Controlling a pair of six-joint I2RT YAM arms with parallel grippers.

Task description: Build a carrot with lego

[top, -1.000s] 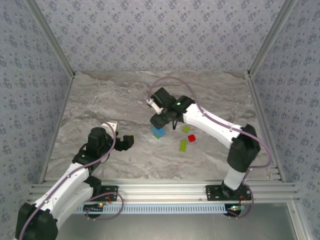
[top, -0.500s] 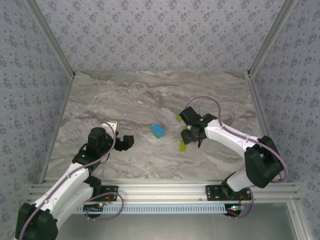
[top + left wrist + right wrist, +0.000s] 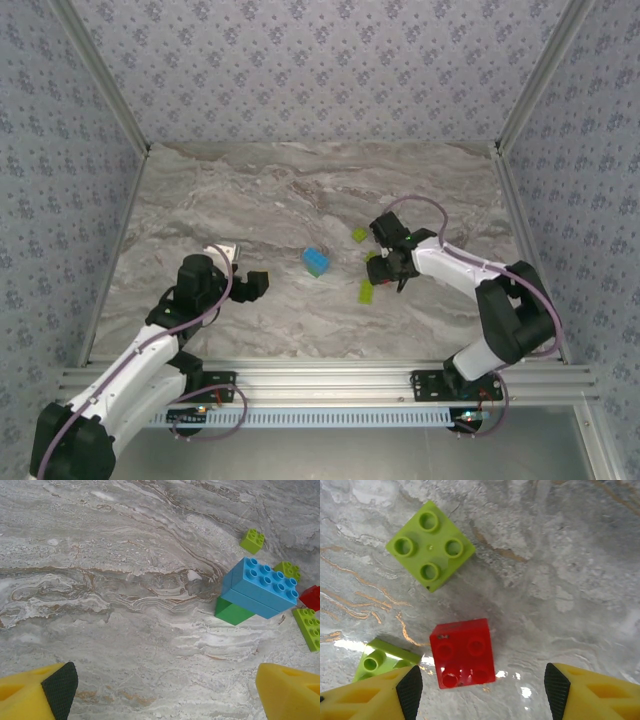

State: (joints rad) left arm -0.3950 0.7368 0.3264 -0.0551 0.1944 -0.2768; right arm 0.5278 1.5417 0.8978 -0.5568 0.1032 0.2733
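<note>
A blue brick [image 3: 260,586] sits stacked on a green brick [image 3: 232,612] mid-table; the stack [image 3: 316,261] stands free of both arms. My right gripper [image 3: 480,692] hangs open low over the red brick [image 3: 464,652], which lies on the table between the fingers, nearer the left finger [image 3: 410,690]. A square lime brick [image 3: 431,545] lies just beyond the red one, and a lime plate [image 3: 382,659] lies beside the left finger. My left gripper [image 3: 165,700] is open and empty, well short of the stack. In the top view the right gripper [image 3: 385,268] covers the red brick.
Another small lime brick [image 3: 359,235] lies behind the right gripper, and a long lime brick [image 3: 366,291] lies in front of it. The marble table [image 3: 250,200] is bordered by aluminium rails and patterned walls. My left gripper [image 3: 252,285] hovers left of the stack.
My right arm left the blue-and-green stack, swung right and dropped low over the red brick. The stack stayed on the table. My left arm held still.
</note>
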